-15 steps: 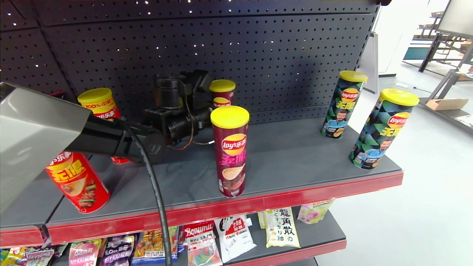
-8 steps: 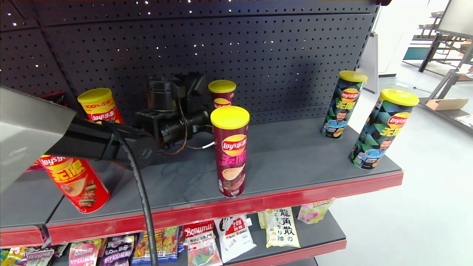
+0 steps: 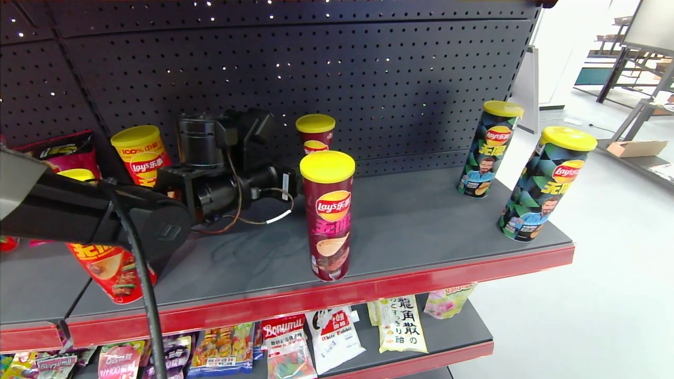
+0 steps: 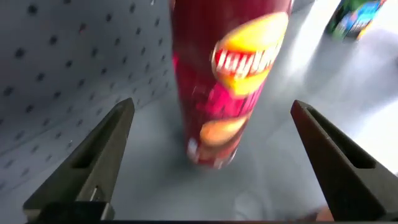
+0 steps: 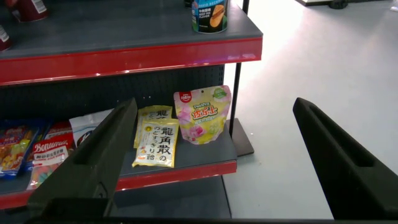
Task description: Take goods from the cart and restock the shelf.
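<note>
Two maroon chip cans with yellow lids stand on the grey shelf [image 3: 416,226]: one at the front edge [image 3: 327,216], one at the back by the pegboard [image 3: 315,132]. My left gripper [image 3: 281,184] hovers over the shelf, left of both cans. Seen from the left wrist, the left gripper [image 4: 217,168] is open. The back maroon can [image 4: 227,81] stands upright ahead of the fingers, untouched. My right gripper [image 5: 214,174] is open and empty, facing the lower shelf's snack bags [image 5: 202,115].
Red cans [image 3: 141,152] [image 3: 113,271] stand at the shelf's left, under and behind my left arm. Two blue-green cans [image 3: 489,150] [image 3: 547,184] stand at the right end. Snack bags [image 3: 337,337] fill the lower shelf. Bare shelf lies between the maroon and blue-green cans.
My left arm has drawn back to the left, away from the back maroon can, which stays upright in place. The other cans have not moved.
</note>
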